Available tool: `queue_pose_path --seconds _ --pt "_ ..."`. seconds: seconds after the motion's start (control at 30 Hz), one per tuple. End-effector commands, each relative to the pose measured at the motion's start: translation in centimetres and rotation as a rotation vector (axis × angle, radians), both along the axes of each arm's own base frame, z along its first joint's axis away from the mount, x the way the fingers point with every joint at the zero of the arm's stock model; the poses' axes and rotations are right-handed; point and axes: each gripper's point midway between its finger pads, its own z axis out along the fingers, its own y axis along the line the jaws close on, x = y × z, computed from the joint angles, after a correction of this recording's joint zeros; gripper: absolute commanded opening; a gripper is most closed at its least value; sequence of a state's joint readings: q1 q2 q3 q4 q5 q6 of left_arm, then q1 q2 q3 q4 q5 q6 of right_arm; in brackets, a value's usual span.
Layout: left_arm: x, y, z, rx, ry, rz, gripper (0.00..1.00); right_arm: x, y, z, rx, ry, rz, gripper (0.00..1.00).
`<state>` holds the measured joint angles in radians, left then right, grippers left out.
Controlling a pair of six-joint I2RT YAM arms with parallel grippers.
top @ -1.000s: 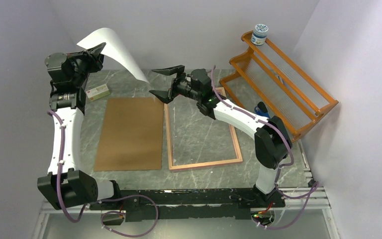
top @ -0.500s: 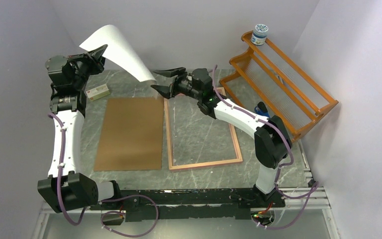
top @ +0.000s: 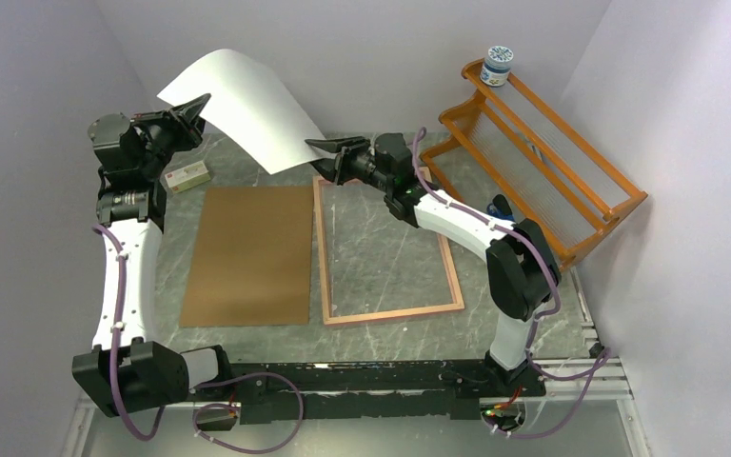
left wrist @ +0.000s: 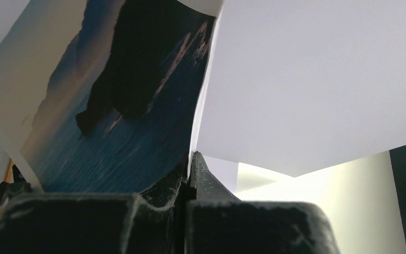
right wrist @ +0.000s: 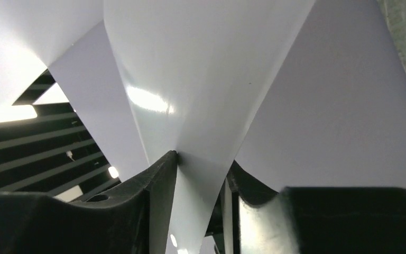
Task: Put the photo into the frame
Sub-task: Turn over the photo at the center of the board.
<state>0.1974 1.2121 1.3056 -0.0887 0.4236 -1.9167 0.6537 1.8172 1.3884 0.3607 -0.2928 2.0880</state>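
Pale-backed flexible seascape print clamped by left gripper, right gripper hold uncertain; lower taut, flat into pinkish wooden frame.

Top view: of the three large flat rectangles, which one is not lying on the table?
The photo, white back up, held curved in the air by the left gripper. The brown board and the frame lie flat on the table.

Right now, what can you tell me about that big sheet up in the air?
The photo is a large flexible print, white on its back, a blue sea with dark hills on its front. It hangs curved in the air. The left gripper pinches one edge shut; the opposite corner sits between the parted fingers of the right gripper.
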Motion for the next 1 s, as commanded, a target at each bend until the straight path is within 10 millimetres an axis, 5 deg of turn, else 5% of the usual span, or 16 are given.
queue_pose_path --seconds 0.0,0.3,0.57,0.7,0.83,0.97 --pt "-1.5 -0.6 1.3 0.003 -0.041 -0.019 0.03 -0.1 -1.7 5.8 0.135 -0.049 -0.038 0.31" --pt "-2.0 -0.8 0.3 0.025 0.0 -0.019 0.11 0.3 -2.3 5.9 0.089 -0.076 -0.061 0.09" --pt "-4.1 -0.8 -3.0 0.162 0.117 0.002 0.64 0.8 -3.4 5.3 0.013 -0.136 -0.068 0.0" --pt "-7.5 -0.4 -7.9 0.362 0.276 0.009 0.84 0.4 -3.8 4.5 -0.104 -0.214 0.003 0.0" --pt "-12.5 2.9 -12.1 0.647 0.461 0.133 0.92 -0.7 -4.1 1.8 -0.277 -0.296 0.136 0.0" --pt "-17.5 8.4 -10.4 0.923 0.534 0.408 0.93 -1.2 -6.0 -2.3 -0.473 -0.312 0.228 0.0"
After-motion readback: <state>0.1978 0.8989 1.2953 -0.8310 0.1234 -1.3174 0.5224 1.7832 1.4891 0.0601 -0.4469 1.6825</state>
